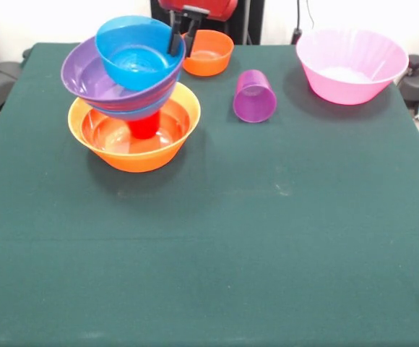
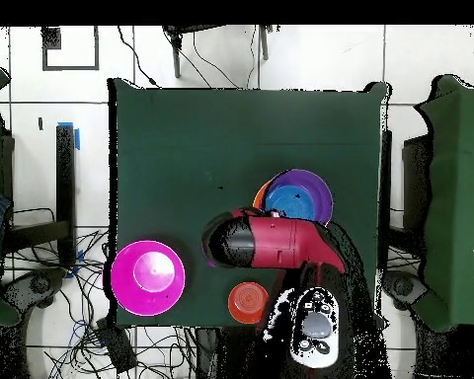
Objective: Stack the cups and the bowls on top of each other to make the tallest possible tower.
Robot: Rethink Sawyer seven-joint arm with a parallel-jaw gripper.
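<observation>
Now end effector (image 1: 181, 40) grips small blue bowl (image 1: 139, 50) rim atop tower (image 1: 134, 108).

A dark green tabletop (image 1: 217, 260) fills the scene. Beyond its edges lies a white tiled floor (image 2: 310, 54), with loose black cables (image 2: 83, 326) tangled just beside the tabletop.
</observation>
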